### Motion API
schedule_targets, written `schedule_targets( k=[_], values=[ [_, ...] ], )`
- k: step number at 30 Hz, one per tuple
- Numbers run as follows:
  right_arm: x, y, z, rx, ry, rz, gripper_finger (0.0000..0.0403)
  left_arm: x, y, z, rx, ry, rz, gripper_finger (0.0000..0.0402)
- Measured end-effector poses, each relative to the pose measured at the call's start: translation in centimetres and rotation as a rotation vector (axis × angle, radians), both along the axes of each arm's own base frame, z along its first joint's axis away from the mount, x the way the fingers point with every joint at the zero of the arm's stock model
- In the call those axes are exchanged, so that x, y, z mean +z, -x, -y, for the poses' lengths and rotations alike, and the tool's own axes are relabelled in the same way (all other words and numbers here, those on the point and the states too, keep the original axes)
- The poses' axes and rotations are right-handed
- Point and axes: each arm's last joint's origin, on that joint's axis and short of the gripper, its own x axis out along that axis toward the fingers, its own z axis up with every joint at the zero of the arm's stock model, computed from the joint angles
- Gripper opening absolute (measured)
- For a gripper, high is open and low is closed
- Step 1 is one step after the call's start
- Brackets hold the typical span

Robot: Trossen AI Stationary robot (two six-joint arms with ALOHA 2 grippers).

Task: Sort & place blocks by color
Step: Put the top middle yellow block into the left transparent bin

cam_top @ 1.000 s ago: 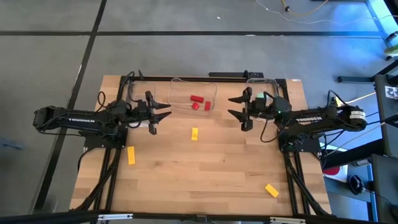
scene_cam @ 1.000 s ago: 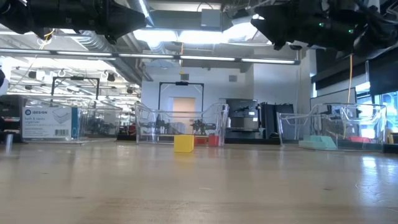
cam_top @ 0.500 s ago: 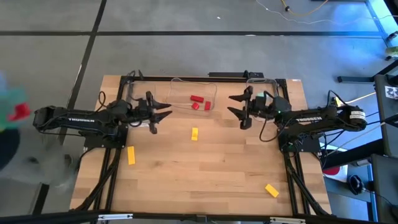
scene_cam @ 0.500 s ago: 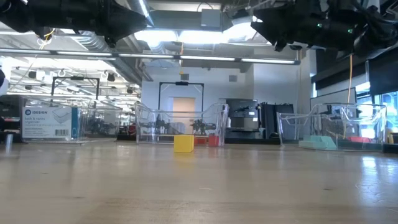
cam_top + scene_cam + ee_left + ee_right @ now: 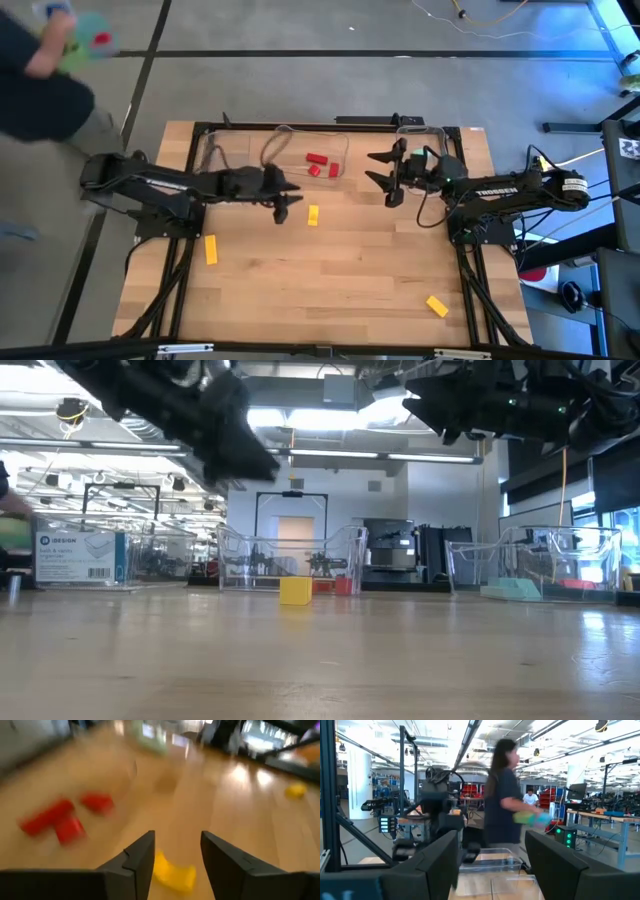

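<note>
My left gripper (image 5: 289,198) (image 5: 177,837) hangs open above the table, just left of a yellow block (image 5: 313,214) (image 5: 172,873) that lies flat on the wood and shows between its fingers in the left wrist view. Three red blocks (image 5: 321,165) (image 5: 60,817) lie in the clear middle bin (image 5: 340,150). Two more yellow blocks lie on the table, one at the left (image 5: 210,249) and one at the near right (image 5: 437,305). My right gripper (image 5: 372,168) (image 5: 490,837) stays open in the air right of that bin, holding nothing.
A clear bin (image 5: 212,148) stands at the far left. Another at the far right (image 5: 530,575) holds light teal pieces (image 5: 515,589). A person (image 5: 40,70) stands beyond the table's far left corner with something in their hands.
My left gripper has swung toward the table's right, from beside the left bin to just short of the middle yellow block, sinking a little and tipping downward. The person has walked from the table's left side toward its far left corner.
</note>
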Motion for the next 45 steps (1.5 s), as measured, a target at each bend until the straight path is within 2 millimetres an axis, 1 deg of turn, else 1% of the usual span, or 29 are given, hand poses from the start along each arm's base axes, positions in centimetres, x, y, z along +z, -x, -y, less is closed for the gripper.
schedule_targets(
  k=[2,5,11,14,16,18,20,22,25,28,31,34,38,42,45],
  values=[
    [-0.1,0.0,0.0,-0.001,0.001,-0.007,0.0235,-1.1,-0.7,0.5,-0.002,0.07,-0.055,0.0161],
    [-0.1,0.0,0.0,-0.001,0.002,-0.007,0.0235,-1.6,-1.8,1.4,0.053,0.147,-0.059,0.0171],
    [-0.1,0.0,0.0,-0.001,0.003,-0.006,0.0235,-3.3,-4.5,4.4,0.192,0.162,-0.113,0.0172],
    [-0.1,0.0,0.0,-0.001,0.003,-0.006,0.0235,-4.1,-5.9,6.0,0.263,0.136,-0.158,0.0173],
    [-0.1,0.0,0.0,-0.001,0.003,-0.006,0.0235,-4.3,-7.1,7.0,0.288,0.107,-0.17,0.0173],
    [-0.1,0.0,0.0,-0.001,0.003,-0.006,0.0235,-4.2,-8.1,7.7,0.309,0.074,-0.173,0.0173],
    [-0.1,0.0,0.0,-0.001,0.003,-0.006,0.0235,-4.6,-8.8,8.2,0.318,0.043,-0.213,0.0173],
    [-0.1,0.0,0.0,-0.001,0.002,-0.007,0.0235,-5.2,-9.3,8.5,0.294,0.001,-0.274,0.0173],
    [-0.1,0.0,0.0,-0.001,0.001,-0.01,0.0235,-5.8,-9.9,9.0,0.188,-0.091,-0.352,0.0173],
    [-0.1,0.0,0.0,-0.001,0.001,-0.011,0.0235,-6.1,-10.0,9.2,0.078,-0.181,-0.417,0.0173],
    [-0.1,0.0,0.0,-0.001,0.001,-0.013,0.0235,-6.3,-9.9,9.0,-0.041,-0.249,-0.487,0.0173],
    [-0.1,0.0,0.0,-0.001,0.0,-0.014,0.0235,-6.5,-9.6,8.4,-0.14,-0.304,-0.562,0.0173],
    [-0.2,-0.1,0.0,-0.001,-0.001,-0.02,0.0235,-6.9,-9.6,6.9,-0.181,-0.389,-0.616,0.0173],
    [-0.3,-0.1,0.0,-0.001,-0.004,-0.029,0.0235,-6.9,-9.8,5.6,-0.188,-0.411,-0.623,0.0173],
    [-0.3,-0.1,0.0,-0.001,-0.005,-0.035,0.0235,-6.9,-9.9,5.3,-0.276,-0.365,-0.613,0.0173]
  ],
)
